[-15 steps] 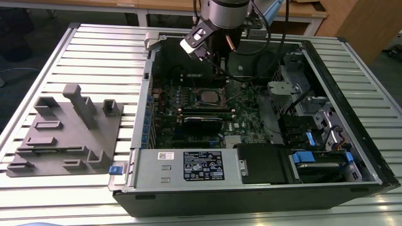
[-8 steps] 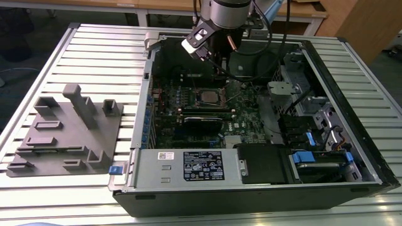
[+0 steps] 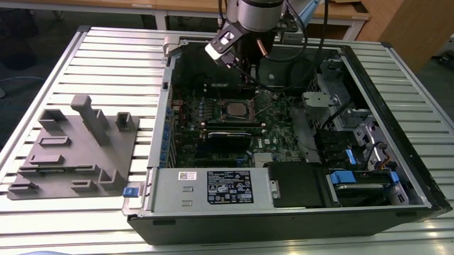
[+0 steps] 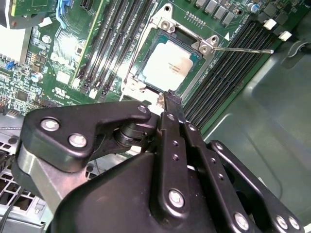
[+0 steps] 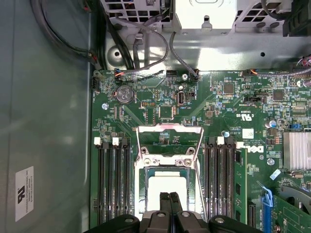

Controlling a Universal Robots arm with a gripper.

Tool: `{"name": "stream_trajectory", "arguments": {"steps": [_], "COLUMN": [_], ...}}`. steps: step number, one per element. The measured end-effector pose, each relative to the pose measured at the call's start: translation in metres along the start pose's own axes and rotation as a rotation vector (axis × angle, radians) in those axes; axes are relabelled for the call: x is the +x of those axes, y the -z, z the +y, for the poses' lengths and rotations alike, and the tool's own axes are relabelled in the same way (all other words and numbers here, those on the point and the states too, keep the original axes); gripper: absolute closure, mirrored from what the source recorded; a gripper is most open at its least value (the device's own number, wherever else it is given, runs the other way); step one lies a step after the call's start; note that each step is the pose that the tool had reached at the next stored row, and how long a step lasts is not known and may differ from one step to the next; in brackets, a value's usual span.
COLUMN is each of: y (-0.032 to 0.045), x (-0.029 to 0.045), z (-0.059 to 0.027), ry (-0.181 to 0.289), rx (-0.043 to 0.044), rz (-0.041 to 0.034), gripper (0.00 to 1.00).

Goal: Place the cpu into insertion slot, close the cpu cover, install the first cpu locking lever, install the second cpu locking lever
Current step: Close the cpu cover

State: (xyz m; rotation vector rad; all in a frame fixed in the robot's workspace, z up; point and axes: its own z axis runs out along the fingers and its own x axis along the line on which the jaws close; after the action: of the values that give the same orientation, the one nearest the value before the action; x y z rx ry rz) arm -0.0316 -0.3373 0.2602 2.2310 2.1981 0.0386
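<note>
The cpu (image 4: pixel 170 65) (image 5: pixel 163 189) lies flat in the insertion slot (image 4: pixel 206 47), its silver-grey top showing in both wrist views. In the exterior view the cpu (image 3: pixel 236 109) sits mid-board inside the open computer case. The cpu cover (image 5: pixel 170 128), a thin silver frame, stands swung up from its hinge beyond the chip. One thin wire locking lever (image 4: pixel 243 50) sticks out sideways from a socket corner. My gripper (image 4: pixel 170 98) (image 5: pixel 170 196) (image 3: pixel 250 79) hangs just above the chip's near edge. Its black fingers (image 4: pixel 167 126) are pressed together with nothing between them.
Long black memory slots (image 5: pixel 112 179) (image 5: pixel 221 179) flank the socket on both sides. A finned heatsink (image 5: pixel 296 150) and cables (image 5: pixel 141 53) sit nearby. In the exterior view a grey fixture block (image 3: pixel 71 149) lies at the left, and the power supply (image 3: pixel 212 186) and blue-tabbed drive bays (image 3: pixel 354 175) line the case's near side.
</note>
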Motion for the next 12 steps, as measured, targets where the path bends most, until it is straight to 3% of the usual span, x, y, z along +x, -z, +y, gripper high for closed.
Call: {"name": "stream_trajectory", "arguments": {"steps": [12], "y": [0.0023], "x": [0.0], "z": [0.0], "ry": [0.0], "rx": [0.0002], "rz": [-0.0002], "gripper": [0.89]}}
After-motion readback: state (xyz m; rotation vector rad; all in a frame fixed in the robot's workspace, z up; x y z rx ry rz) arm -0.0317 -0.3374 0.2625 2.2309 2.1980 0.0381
